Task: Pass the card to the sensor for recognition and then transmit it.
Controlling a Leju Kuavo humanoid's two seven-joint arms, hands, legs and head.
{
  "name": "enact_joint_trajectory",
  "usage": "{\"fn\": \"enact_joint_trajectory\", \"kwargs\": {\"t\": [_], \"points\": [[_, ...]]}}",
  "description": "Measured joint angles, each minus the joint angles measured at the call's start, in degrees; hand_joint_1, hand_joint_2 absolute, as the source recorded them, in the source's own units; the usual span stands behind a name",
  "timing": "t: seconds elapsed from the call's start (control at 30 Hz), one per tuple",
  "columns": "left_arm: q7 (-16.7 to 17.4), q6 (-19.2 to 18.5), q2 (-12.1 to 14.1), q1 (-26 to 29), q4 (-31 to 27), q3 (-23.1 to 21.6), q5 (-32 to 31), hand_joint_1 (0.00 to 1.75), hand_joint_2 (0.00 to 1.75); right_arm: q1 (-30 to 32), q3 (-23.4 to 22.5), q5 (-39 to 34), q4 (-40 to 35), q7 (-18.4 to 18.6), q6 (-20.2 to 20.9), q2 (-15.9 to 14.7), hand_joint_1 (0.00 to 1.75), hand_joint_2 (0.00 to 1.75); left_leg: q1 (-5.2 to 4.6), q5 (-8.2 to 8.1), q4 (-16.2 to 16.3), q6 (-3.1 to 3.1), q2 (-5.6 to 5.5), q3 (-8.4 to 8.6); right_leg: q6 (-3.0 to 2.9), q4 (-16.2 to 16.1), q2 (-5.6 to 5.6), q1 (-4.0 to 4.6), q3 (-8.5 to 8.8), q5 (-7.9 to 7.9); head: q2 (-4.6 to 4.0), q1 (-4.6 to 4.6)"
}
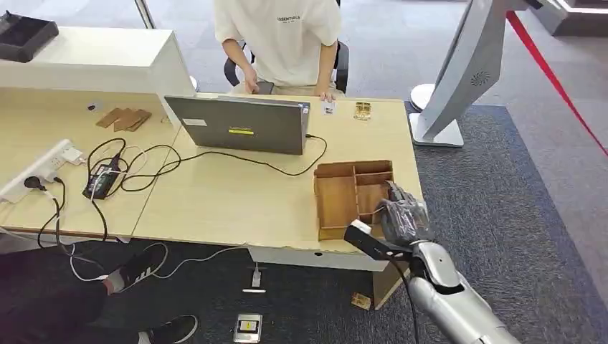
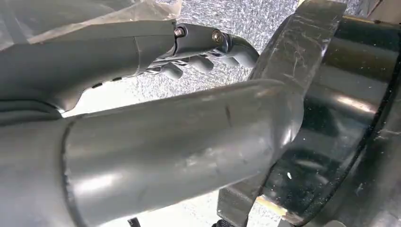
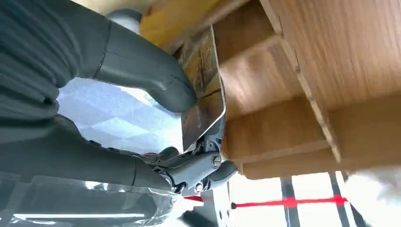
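- Head view: our right hand (image 1: 403,213) sits at about 4 o'clock from the laptop (image 1: 242,123), over the near right corner of the tray (image 1: 337,197) at the desk (image 1: 215,197) edge.
- Right wrist view: the thumb and fingers (image 3: 166,87) pinch the card (image 3: 204,90) by its edge, just beside the tray's wooden dividers, so we are grasping it.
- Left wrist view: our left hand (image 2: 198,52) hangs with fingers open and nothing in them.
- We judge the card as picked up, or still being lifted from the tray; the pass to the sensor and the handover are both left to do.
- We cannot tell which object is the sensor; a small item (image 1: 328,107) lies by the person (image 1: 283,43) at 12 o'clock from the tray.
- The card is thin, flat and glossy, with rounded corners and a brownish printed picture.
- The tray is bare light-brown wood with visible grain and straight thin partitions forming rectangular compartments.
- The desk top is pale wood laminate, smooth; the floor is dark speckled carpet.
- Our hand is dark matte plastic and metal, wrapped partly in clear crinkled film.
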Motion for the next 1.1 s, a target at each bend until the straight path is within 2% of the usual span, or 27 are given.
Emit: {"fn": "enact_joint_trajectory", "kwargs": {"t": [0.1,0.37,0.73,0.83,0.97,1.1], "points": [[-0.2,0.0,0.0,0.0,0.0,0.0,-0.2,0.0,0.0,-1.3,-1.0,1.0,-2.5,1.0,-0.9,-0.7,1.75,1.75,0.0,0.01,0.0,0.0,0.03,0.01,0.0,0.0,0.01,0.0,-0.01,0.01,0.0,0.0],[-0.2,0.0,0.0,-0.7,0.0,-0.2,-1.4,0.0,0.0,-5.6,-3.9,1.8,-10.7,2.9,1.0,-3.3,1.75,1.75,-0.02,0.05,0.0,0.0,0.03,0.01,-0.01,0.0,0.0,-0.01,0.0,0.04,0.0,0.0],[-0.8,0.0,0.0,-0.9,0.0,-0.3,-1.5,0.0,0.0,-7.8,-4.2,2.7,-17.7,3.4,3.0,-3.8,1.75,1.75,-0.01,0.05,0.0,-0.01,0.02,0.0,-0.02,0.0,0.01,0.02,-0.01,0.03,0.0,0.02],[-0.9,0.0,0.0,-1.1,0.0,-0.4,-2.2,0.0,0.0,-8.7,-4.2,2.7,-18.4,3.4,4.4,-3.7,1.75,1.75,-0.01,0.05,0.0,-0.01,0.02,-0.01,-0.02,0.0,0.01,0.0,-0.01,0.04,0.0,0.0],[-1.0,0.0,0.0,-1.7,0.0,-0.5,-3.7,0.0,0.0,-12.7,-3.6,1.0,-17.5,3.0,8.8,-3.6,1.75,1.75,-0.02,0.07,0.0,-0.01,0.02,-0.03,-0.02,0.0,0.01,0.0,-0.02,0.05,0.0,0.0],[-1.0,0.0,0.0,-2.8,0.0,-0.9,-5.2,0.0,0.0,-19.3,-2.5,0.4,-11.6,0.1,11.1,-1.8,1.75,1.75,-0.02,0.1,0.0,-0.04,-0.01,-0.06,-0.02,0.1,0.01,0.0,-0.04,0.08,0.0,0.0]]}}
